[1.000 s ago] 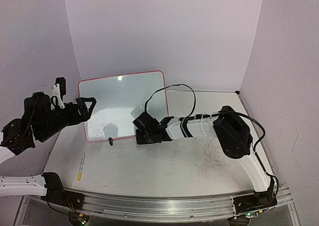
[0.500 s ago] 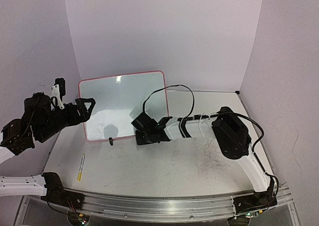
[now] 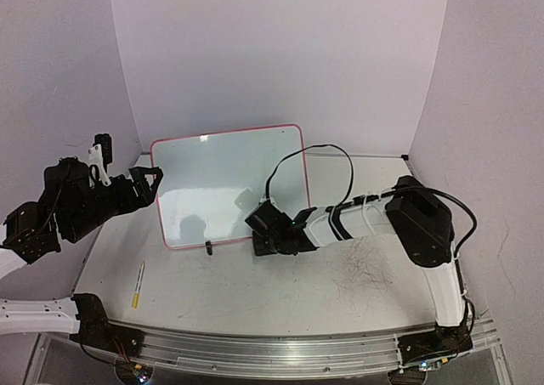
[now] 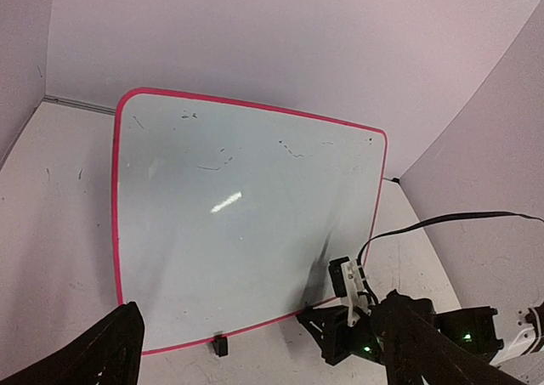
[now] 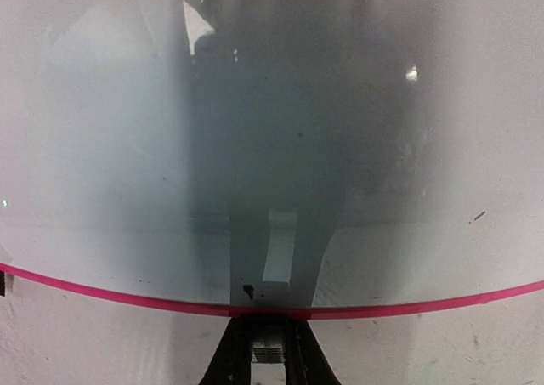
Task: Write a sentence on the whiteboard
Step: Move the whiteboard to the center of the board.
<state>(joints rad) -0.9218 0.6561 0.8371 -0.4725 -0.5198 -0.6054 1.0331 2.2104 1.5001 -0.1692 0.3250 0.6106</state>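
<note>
The whiteboard [image 3: 225, 185], white with a pink rim, stands upright on the table, facing the arms. My right gripper [image 3: 258, 246] is low at its bottom right corner, shut on the lower rim of the whiteboard [image 5: 272, 147], and its fingers [image 5: 228, 351] pinch there from below. My left gripper [image 3: 151, 188] hovers open just left of the board, its fingers apart at the bottom of the left wrist view and holding nothing. The sentence is out of view; the whiteboard [image 4: 246, 215] shows only a few faint specks.
A yellow marker [image 3: 138, 285] lies on the table near the front left. A small black clip foot [image 3: 208, 248] props the board's lower rim. A black cable [image 3: 327, 151] loops up from the right arm. Purple walls enclose the table.
The right gripper's jaws closed on the board's lower rim, then moved right. The whiteboard slid right with them and away from the left gripper, which stayed still.
</note>
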